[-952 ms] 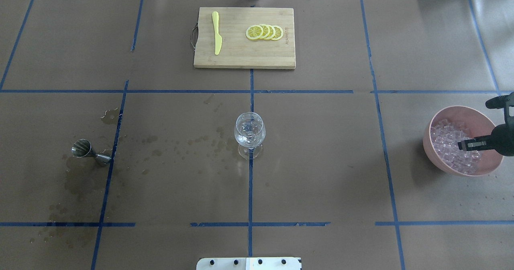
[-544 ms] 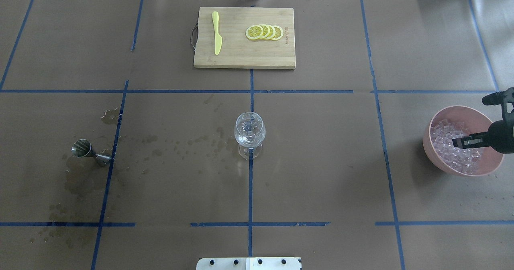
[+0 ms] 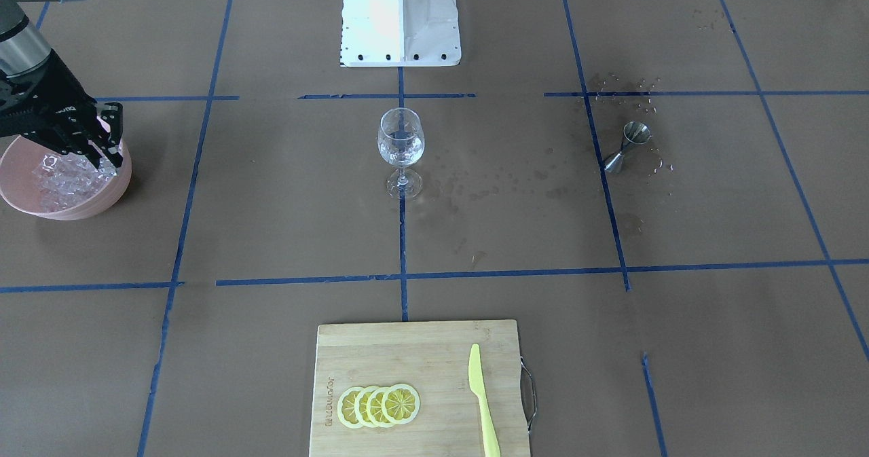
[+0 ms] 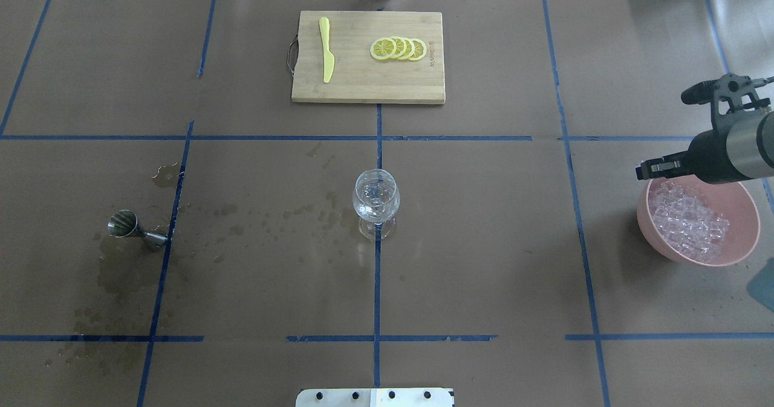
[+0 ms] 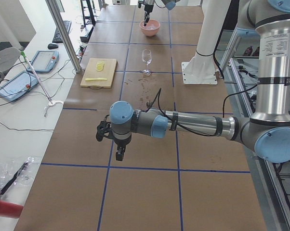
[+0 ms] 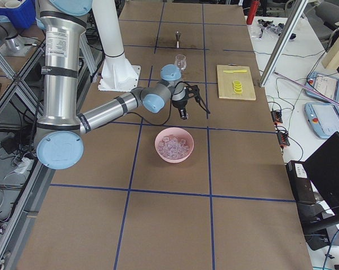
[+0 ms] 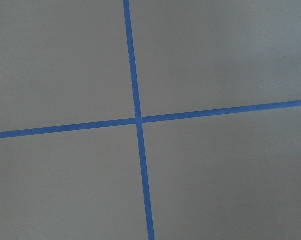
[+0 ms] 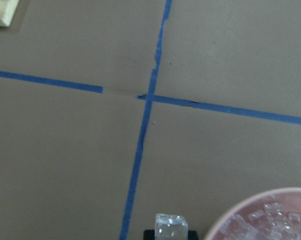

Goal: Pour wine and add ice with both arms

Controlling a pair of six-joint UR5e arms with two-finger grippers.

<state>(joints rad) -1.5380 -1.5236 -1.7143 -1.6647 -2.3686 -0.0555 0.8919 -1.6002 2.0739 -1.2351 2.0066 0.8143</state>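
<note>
My right gripper hangs above the far-left rim of the pink bowl, shut on one ice cube. The bowl holds a heap of ice, also seen in the front-facing view. The wine glass stands upright at the table's centre with a little clear wine in it. The steel jigger stands upright at the left. My left gripper shows only in the exterior left view, off beyond the table's left part; I cannot tell whether it is open or shut.
A wooden cutting board at the far middle carries lemon slices and a yellow knife. Wet splash stains mark the brown paper around the jigger. The white pedestal base stands at the near edge.
My right gripper has lifted out of the ice heap and moved up and towards the bowl's far-left rim, carrying a cube. Glass and jigger have not moved.
</note>
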